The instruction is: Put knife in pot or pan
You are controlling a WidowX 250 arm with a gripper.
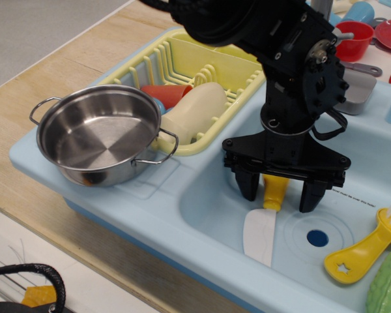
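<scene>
Pale blue moulded plastic forms the toy sink (202,215) filling the lower right of the frame, where the knife (264,225) is laid flat. The gripper (277,194) is held spread, one finger either side of the bulbous yellow handle. Light, stiff, slick plastic is judged; that handle seems the best grasp. The shiny steel pot (98,134) is seen at left.

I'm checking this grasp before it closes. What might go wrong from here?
The pincer is open, its fingers straddling the yellow handle of the knife in the sink. The handle is bulbous, so it may slip or twist as the fingers close. The white blade hangs off to one side and could swing. The pot sits on the raised ledge, so a low carry may snag the sink wall.
</scene>
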